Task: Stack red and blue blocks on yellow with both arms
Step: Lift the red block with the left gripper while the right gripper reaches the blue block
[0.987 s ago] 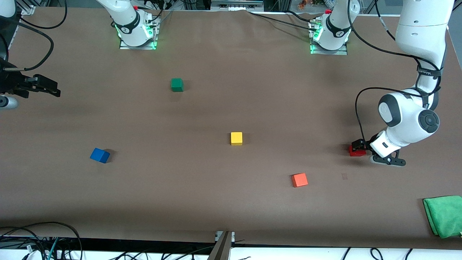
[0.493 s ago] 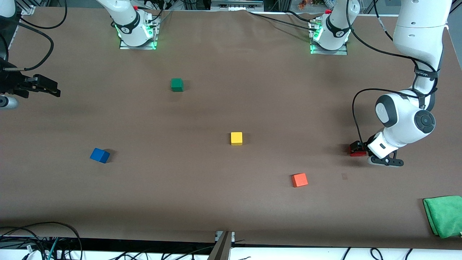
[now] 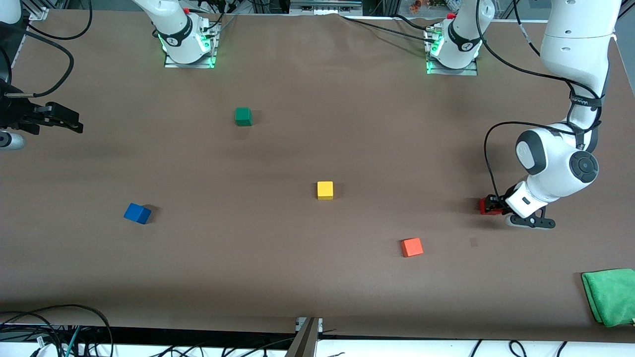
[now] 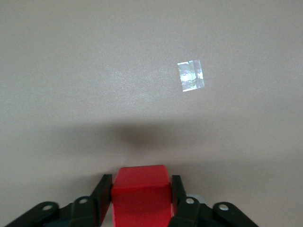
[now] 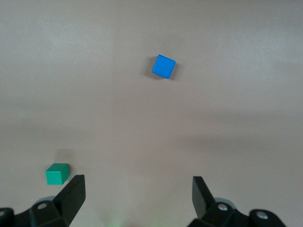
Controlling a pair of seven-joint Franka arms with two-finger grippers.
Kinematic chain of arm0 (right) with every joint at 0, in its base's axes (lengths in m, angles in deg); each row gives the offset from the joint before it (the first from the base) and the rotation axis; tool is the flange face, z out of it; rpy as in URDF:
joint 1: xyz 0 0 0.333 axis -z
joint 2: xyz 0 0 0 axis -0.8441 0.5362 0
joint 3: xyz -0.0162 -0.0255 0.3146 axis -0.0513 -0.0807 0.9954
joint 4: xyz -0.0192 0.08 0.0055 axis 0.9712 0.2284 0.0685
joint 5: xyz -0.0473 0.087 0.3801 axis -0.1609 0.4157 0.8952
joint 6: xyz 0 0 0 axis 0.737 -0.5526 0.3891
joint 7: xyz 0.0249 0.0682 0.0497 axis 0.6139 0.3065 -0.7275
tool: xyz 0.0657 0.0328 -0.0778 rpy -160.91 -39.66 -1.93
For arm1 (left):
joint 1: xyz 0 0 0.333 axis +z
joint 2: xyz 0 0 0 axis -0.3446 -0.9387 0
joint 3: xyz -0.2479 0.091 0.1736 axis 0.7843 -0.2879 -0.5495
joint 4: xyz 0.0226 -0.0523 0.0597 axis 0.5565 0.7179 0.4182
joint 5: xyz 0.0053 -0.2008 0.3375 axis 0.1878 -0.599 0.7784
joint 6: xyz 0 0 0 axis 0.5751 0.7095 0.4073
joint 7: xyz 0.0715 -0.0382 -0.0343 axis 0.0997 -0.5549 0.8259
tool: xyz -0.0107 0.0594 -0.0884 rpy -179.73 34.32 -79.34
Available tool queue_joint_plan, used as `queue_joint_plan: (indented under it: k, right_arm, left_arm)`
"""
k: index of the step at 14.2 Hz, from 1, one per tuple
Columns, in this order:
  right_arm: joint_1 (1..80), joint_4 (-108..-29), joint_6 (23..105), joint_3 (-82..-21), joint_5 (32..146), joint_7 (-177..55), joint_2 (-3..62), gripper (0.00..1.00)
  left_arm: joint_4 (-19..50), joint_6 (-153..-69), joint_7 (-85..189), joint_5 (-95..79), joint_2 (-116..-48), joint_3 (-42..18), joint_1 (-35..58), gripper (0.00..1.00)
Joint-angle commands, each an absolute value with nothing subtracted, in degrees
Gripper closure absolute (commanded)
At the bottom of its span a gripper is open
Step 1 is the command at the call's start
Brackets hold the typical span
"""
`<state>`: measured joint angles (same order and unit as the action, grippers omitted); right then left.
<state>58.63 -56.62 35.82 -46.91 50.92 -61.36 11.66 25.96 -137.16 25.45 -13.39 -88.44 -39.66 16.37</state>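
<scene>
I have the left gripper (image 3: 492,205) down at the table near the left arm's end, fingers (image 4: 103,196) clamped on two sides of the red block (image 4: 140,193), which I judge ready to lift. The yellow block (image 3: 325,190) sits mid-table as the base. The right gripper (image 5: 137,198) waits aloft, jaws apart, looking down on the blue block (image 3: 137,213), which lies untouched.
</scene>
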Motion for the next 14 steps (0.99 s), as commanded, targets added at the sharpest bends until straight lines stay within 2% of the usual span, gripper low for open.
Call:
queue_joint_plan:
  k: [1, 3, 5, 9, 14]
  right_arm:
    - [59.1, -55.6, 35.4, -46.7, 51.3, -61.8, 12.0, 0.00]
    - [59.0, -55.5, 35.5, -46.7, 51.3, -61.8, 12.0, 0.00]
    - [59.2, -55.6, 35.4, -46.8, 51.3, -61.8, 12.0, 0.00]
    - [59.2, -55.6, 35.3, -46.8, 51.3, -61.8, 12.0, 0.00]
    - [59.2, -55.6, 35.4, -46.7, 51.2, -61.8, 12.2, 0.00]
  left_arm:
    - [26.0, -137.5, 26.8, -12.7, -88.3, -39.8, 16.2, 0.72]
    - [26.0, -137.4, 26.9, -12.7, -88.3, -39.8, 16.2, 0.88]
    - [26.0, -137.4, 27.5, -12.7, -88.2, -39.8, 16.1, 0.97]
    - [24.7, -135.8, 29.8, -12.3, -87.5, -39.8, 15.3, 0.99]
    - [22.1, -128.7, 37.8, -9.6, -85.9, -39.7, 11.6, 0.99]
